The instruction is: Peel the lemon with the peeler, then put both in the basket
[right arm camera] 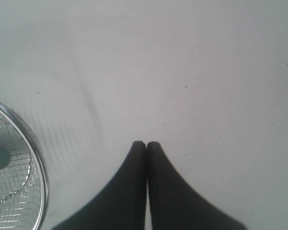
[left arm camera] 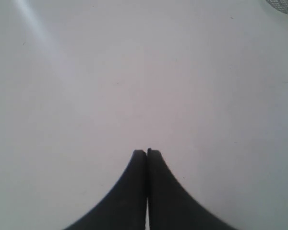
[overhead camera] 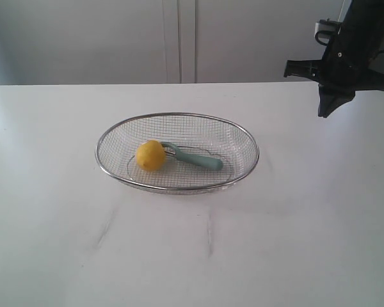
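Lemon (overhead camera: 150, 155) lying just beside peeler (overhead camera: 198, 158) inside basket (overhead camera: 177, 116), left gripper (left arm camera: 147, 152) and right gripper (right arm camera: 146, 143) hovering over table (overhead camera: 307, 224), jaws pressing together, gripping nothing

Exterior view: peeler (overhead camera: 201, 160) head partly hidden behind lemon (overhead camera: 150, 155). Right wrist view: basket (right arm camera: 38, 155) cut off at frame edge; left wrist view: blurred corner sliver only.

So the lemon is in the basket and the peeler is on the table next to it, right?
Not quite. The lemon is in the basket, but the peeler is lying in the basket too, right beside the lemon. The exterior view shows it.
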Robot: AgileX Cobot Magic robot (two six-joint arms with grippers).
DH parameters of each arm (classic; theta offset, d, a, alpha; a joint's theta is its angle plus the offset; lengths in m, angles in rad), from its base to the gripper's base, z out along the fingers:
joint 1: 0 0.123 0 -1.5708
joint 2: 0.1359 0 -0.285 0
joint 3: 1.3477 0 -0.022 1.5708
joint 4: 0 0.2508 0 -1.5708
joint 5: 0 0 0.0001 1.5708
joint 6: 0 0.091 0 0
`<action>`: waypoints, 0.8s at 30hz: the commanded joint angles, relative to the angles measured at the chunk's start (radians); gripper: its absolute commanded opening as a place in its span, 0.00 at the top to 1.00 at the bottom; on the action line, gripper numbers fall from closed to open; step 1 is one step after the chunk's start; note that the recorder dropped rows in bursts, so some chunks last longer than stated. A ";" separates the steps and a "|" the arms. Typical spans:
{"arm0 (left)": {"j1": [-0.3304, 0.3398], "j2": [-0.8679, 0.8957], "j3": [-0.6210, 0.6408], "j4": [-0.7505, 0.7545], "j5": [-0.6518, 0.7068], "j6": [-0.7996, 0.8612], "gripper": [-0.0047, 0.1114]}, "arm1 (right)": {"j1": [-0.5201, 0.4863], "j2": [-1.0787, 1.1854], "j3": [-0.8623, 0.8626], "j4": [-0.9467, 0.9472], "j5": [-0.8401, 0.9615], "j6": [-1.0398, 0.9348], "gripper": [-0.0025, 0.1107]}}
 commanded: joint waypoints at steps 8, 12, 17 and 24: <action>0.000 -0.005 0.009 -0.012 0.008 0.003 0.96 | -0.006 -0.065 -0.001 -0.010 0.002 -0.026 0.98; 0.000 -0.005 0.009 -0.012 0.008 0.003 0.96 | -0.006 -0.151 0.021 -0.082 -0.041 -0.057 0.98; 0.000 -0.005 0.009 -0.012 0.008 0.003 0.96 | -0.006 -0.338 0.220 -0.095 -0.097 -0.215 0.98; -0.001 -0.005 0.009 -0.012 0.008 0.003 0.96 | -0.006 -0.551 0.482 -0.109 -0.242 -0.231 0.98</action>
